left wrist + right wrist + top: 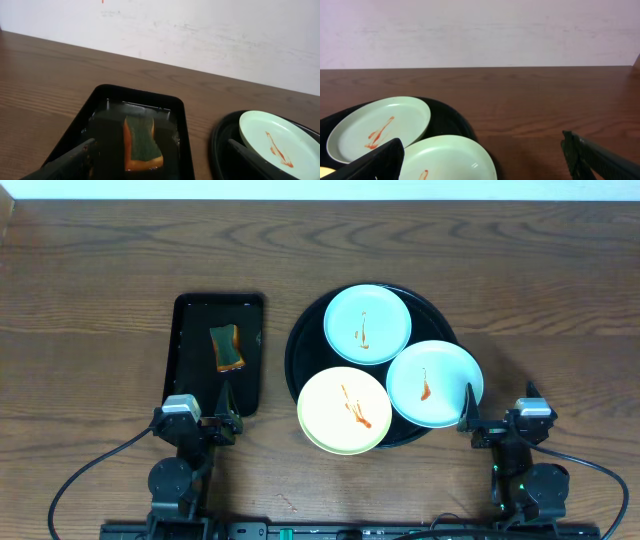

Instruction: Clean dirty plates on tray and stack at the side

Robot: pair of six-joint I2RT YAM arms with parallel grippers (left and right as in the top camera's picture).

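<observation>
While my arms rest at the table's near edge, left gripper (200, 406): jaws spread, holding nothing.
My right gripper (500, 408): jaws spread, empty, just beside the nearer blue plate (434, 383).
Yellow plate (344, 411): near-left on round tray (306, 348), sauce-streaked, overhanging its rim.
Farther blue plate (367, 323): on the tray's far side, streaked.
Rectangular tray (192, 330): left, holding sponge (227, 348).

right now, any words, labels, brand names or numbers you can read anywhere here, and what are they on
No readable text in any of the three views.
The plates carry only orange-red sauce streaks, no print.
The round black tray, the rectangular tray and the sponge show no label.
A small red mark on the wall is cut off by the top edge of the left wrist view and is unreadable.
</observation>
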